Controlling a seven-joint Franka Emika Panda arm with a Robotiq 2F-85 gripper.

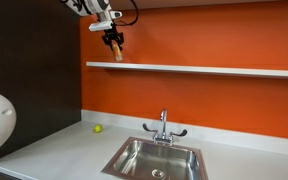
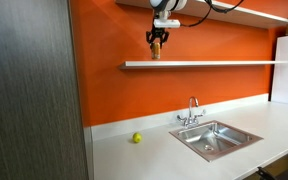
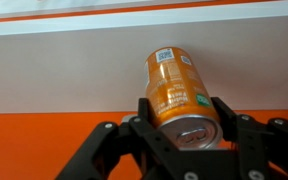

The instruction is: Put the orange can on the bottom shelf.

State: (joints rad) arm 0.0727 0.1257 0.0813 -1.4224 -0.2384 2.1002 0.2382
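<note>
Stretching behind the black two-finger gripper (image 1: 113,42), a flat orange wall (image 1: 214,100) is filling both exterior views. Well below the gripper, a pale grey countertop (image 1: 54,150) is lying along the wall's foot. Directly under the gripper, one long thin white-grey wall-mounted shelf (image 1: 204,69) is running across the wall; in an exterior view a second ledge (image 2: 254,13) is showing higher, level with the arm. Far below and off to the side, one steel sink (image 1: 119,160) is sitting in the countertop with one chrome faucet (image 1: 164,125) behind it.

The gripper is clamping one small orange can with a silvery top (image 3: 174,88), its fingers (image 3: 144,112) pressing on opposite sides. The can is hanging downward from the jaws, just above the shelf; whether it is touching the shelf cannot be told. One small yellow-green ball (image 1: 97,128) is resting on the countertop, far beneath the gripper.
</note>
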